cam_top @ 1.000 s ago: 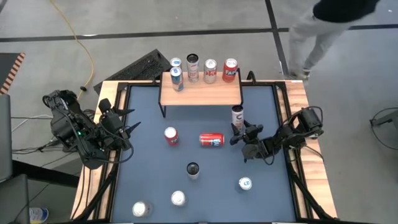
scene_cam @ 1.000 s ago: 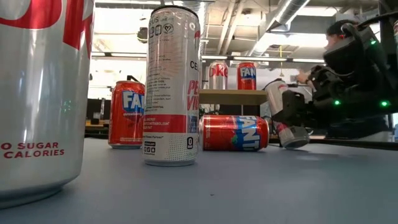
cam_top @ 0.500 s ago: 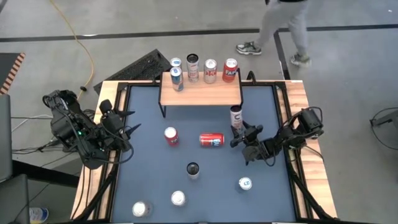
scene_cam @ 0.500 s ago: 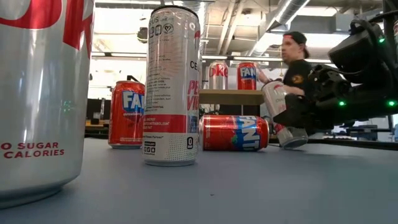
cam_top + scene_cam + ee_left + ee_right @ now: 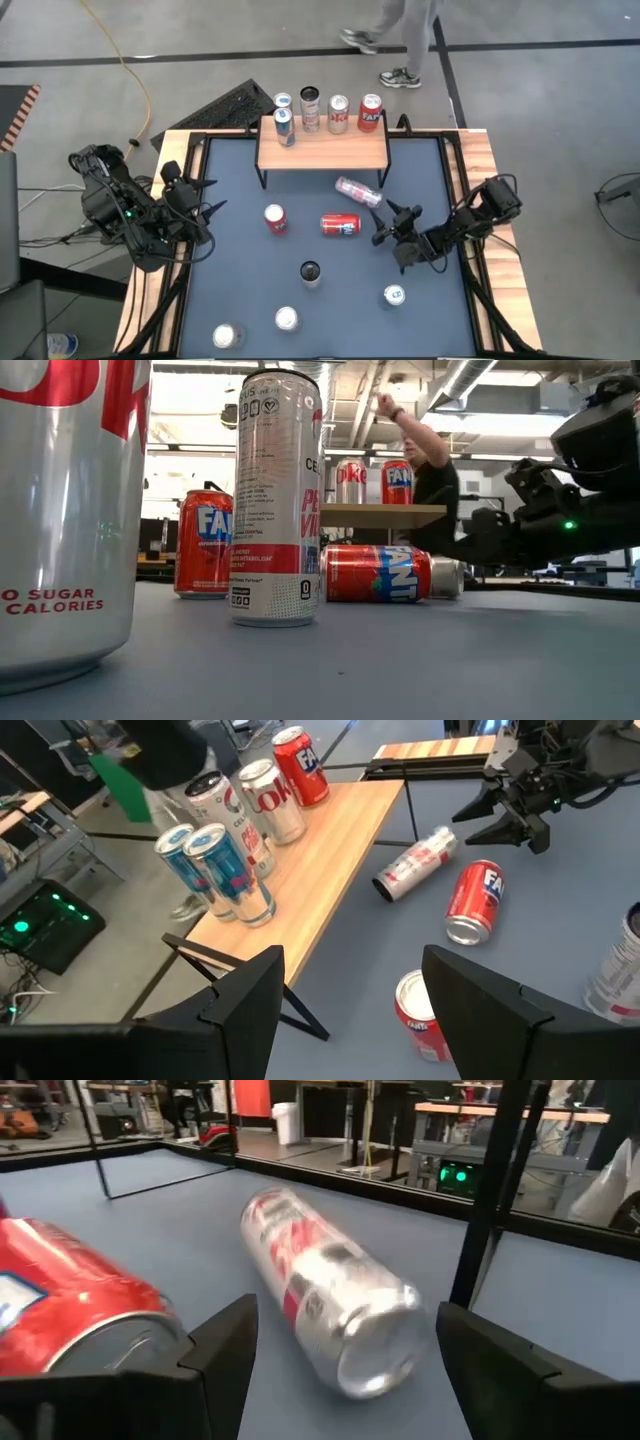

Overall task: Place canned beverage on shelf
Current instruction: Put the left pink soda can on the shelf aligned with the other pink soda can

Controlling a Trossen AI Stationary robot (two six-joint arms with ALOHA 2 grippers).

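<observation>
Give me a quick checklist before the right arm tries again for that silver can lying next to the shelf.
1. Right gripper fingers open and empty: ok.
2. Slim silver can upright for a side grasp: not ok, it lies on its side by the shelf's leg.
3. Free space on the shelf: ok, the front half is bare.
4. Red can lying clear of the approach: not ok, it lies close beside the gripper.
5. Left gripper out of the way: ok, at the table's left edge.

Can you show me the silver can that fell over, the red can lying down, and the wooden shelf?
silver can point(image 5: 357, 191): high view, middle of its side.
red can point(image 5: 340, 225): high view, middle of its label.
shelf point(image 5: 322, 151): high view, bare wooden top.
</observation>
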